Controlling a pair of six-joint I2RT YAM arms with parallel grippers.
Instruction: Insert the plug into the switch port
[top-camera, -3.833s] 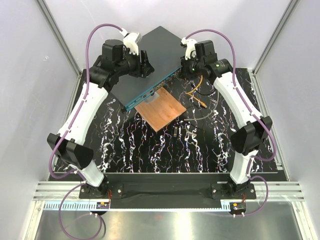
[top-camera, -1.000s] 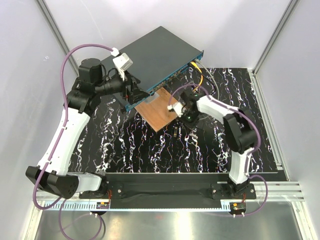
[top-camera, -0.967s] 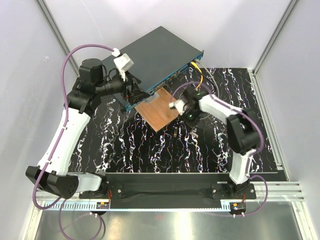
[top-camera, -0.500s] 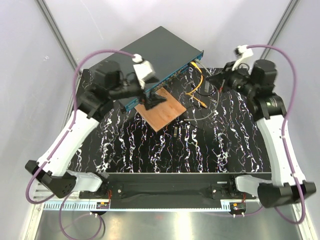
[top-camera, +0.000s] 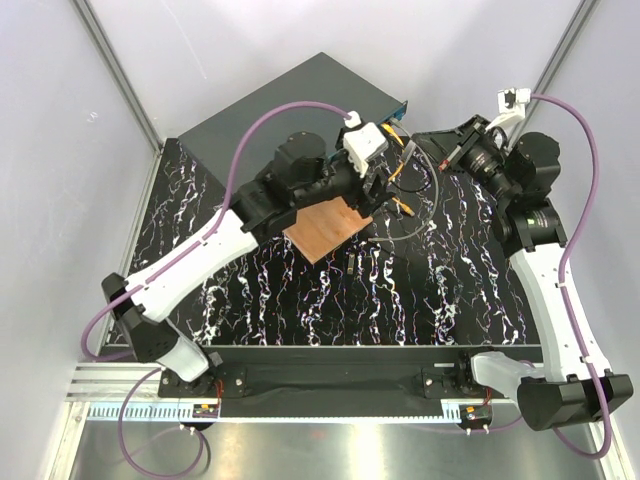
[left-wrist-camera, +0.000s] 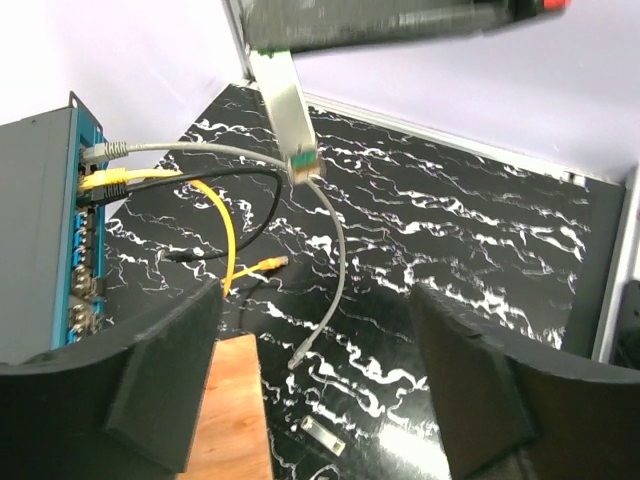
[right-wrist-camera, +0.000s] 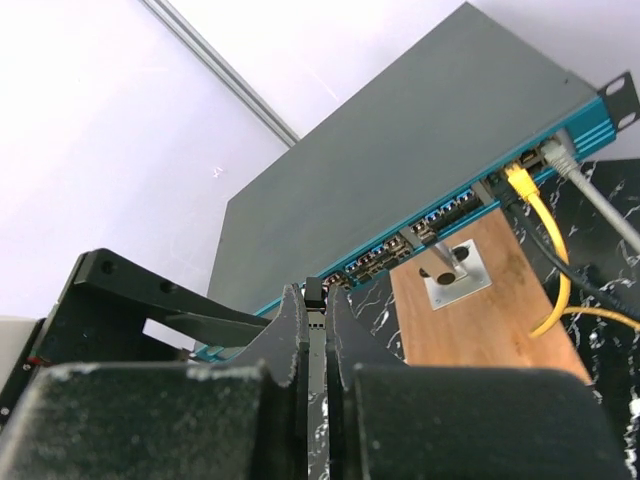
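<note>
Top external view: the left gripper (top-camera: 382, 185), jaws spread and empty, has swung across to the cabled end of the large flat grey-teal metal switch (top-camera: 270, 110) at the black marbled desk's (top-camera: 300, 300) far side. The grey cable's loose plug (left-wrist-camera: 298, 358) lies unplugged. The right gripper (right-wrist-camera: 313, 295) clamps a thin grey strip (left-wrist-camera: 283, 105), so insertion looks still to come.

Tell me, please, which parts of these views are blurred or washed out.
Left wrist: its fingers are dark blurs; the switch and cables look sharp. Right wrist: near fingers out of focus, wall washed out. Top external: crisp, glare on the front metal sheet.
</note>
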